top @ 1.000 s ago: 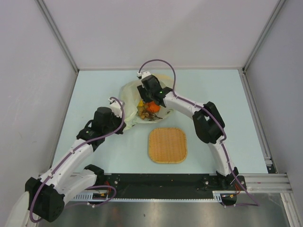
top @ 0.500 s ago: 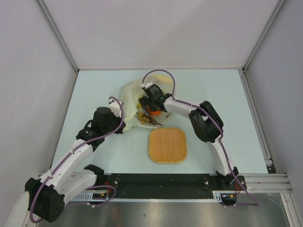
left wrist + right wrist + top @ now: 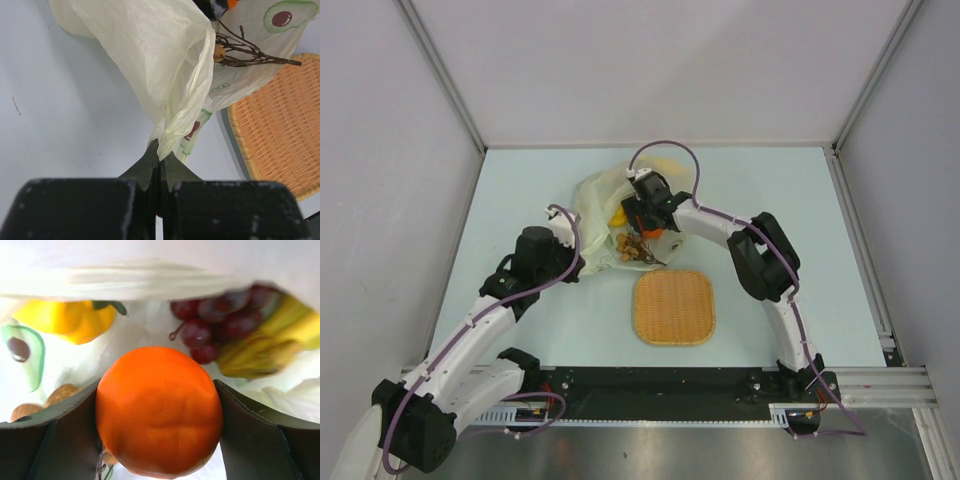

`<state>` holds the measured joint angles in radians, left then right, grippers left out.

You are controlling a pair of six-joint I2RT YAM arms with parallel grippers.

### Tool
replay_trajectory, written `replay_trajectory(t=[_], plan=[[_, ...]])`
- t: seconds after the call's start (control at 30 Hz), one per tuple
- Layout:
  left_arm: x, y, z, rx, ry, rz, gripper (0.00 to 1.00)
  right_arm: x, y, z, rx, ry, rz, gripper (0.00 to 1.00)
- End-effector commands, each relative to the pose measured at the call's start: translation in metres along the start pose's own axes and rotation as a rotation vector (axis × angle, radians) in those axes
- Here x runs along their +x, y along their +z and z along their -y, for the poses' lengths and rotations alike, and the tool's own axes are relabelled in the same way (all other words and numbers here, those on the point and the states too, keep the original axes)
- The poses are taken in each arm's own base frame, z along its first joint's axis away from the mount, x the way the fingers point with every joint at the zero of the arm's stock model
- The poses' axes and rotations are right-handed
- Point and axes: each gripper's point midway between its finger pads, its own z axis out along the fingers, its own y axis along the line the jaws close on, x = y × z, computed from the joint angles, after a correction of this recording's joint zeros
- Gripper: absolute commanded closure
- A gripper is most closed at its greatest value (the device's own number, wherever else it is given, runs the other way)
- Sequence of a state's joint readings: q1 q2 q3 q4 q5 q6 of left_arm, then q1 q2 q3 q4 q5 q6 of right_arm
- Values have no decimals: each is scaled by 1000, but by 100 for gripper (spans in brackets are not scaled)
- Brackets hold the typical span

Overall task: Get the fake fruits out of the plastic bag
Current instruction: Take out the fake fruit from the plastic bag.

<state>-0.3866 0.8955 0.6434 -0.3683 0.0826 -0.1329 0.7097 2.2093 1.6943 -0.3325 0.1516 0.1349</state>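
While the left end effector (image 3: pixel 159 156) pinches the bag (image 3: pixel 150 60), just beyond the mat (image 3: pixel 674 307), the right end effector (image 3: pixel 645 214) is clamped round the orange (image 3: pixel 159 410) at its mouth. I reckon nothing's out yet: pepper (image 3: pixel 70 320), grapes (image 3: pixel 210 322), bananas (image 3: pixel 272 340) and nuts (image 3: pixel 60 392) lie inside.

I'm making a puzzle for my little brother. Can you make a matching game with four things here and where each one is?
Things:
1. orange
2. grapes
3. mat
4. bag

Places:
A. pinched in the left jaws
B. lying flat, nothing on it
C. gripped between the right jaws
D. inside the bag, behind the orange

Pairs: 1-C, 2-D, 3-B, 4-A
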Motion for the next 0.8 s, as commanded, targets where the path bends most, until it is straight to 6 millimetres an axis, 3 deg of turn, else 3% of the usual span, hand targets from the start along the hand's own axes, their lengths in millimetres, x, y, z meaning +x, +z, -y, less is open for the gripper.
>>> replay_trajectory(t=[0.0, 0.2, 0.4, 0.47, 0.6, 0.77], plan=[[-16, -3, 1, 6, -25, 59, 100, -67, -58, -8, -56, 18, 168, 46], [-17, -3, 4, 22, -31, 68, 99, -89, -92, -21, -99, -13, 245, 49], [-26, -7, 5, 24, -27, 95, 100, -90, -111, -31, -94, -116, 289, 57], [-30, -9, 2, 9, -15, 110, 100, -89, -126, -35, -125, -143, 299, 61], [-34, -10, 0, -4, 3, 130, 100, -67, -154, -37, -162, -264, 291, 63], [-40, -8, 5, 17, -7, 119, 100, -11, -191, -51, -277, -460, 249, 69]])
